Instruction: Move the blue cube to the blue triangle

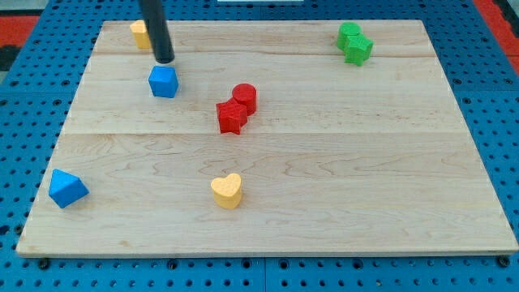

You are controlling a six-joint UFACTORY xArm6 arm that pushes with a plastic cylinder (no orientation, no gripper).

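Blue cube (163, 82) is seen in the upper left of the frame, well apart from the blue triangle (66, 188) at lower left. No pincer is fitted; my tip (165, 61) stands just above the cube, holding nothing. Most of the push is judged undone.

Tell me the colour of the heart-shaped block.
Yellow: the heart block shows clearly in the camera view.

One camera looks down obliquely on the whole wooden board (324, 203).
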